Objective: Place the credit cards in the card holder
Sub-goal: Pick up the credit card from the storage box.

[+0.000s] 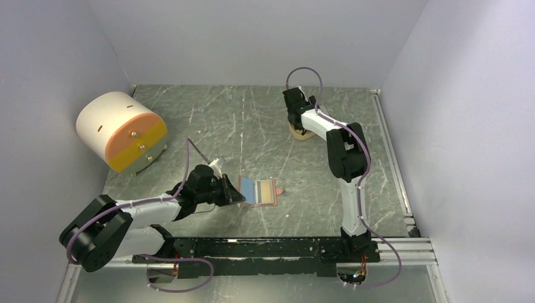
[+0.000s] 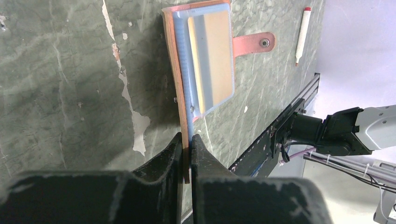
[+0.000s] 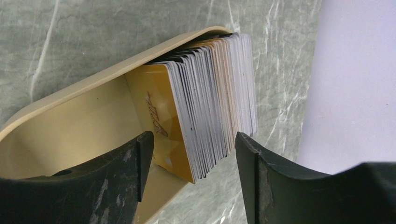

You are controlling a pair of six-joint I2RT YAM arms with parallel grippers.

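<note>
The salmon-pink card holder (image 1: 260,191) lies open on the green table, its snap tab (image 2: 254,44) pointing away from my left arm. Its blue inner side carries a clear pocket with a yellowish card (image 2: 212,53) in it. My left gripper (image 2: 187,140) is shut on the holder's near edge; it also shows in the top view (image 1: 237,193). My right gripper (image 3: 191,154) is open, its fingers on either side of a leaning stack of credit cards (image 3: 210,102) in the beige oval tray (image 3: 70,126). The stack shows grey-white edges with an orange card at the front. In the top view the right gripper (image 1: 301,126) hangs over the tray at the back.
A big white-and-orange drum with drawers (image 1: 123,129) stands at the back left. A white marker with a red cap (image 2: 302,35) lies beyond the holder. A black rail (image 1: 265,247) runs along the near edge. Grey walls close in the table.
</note>
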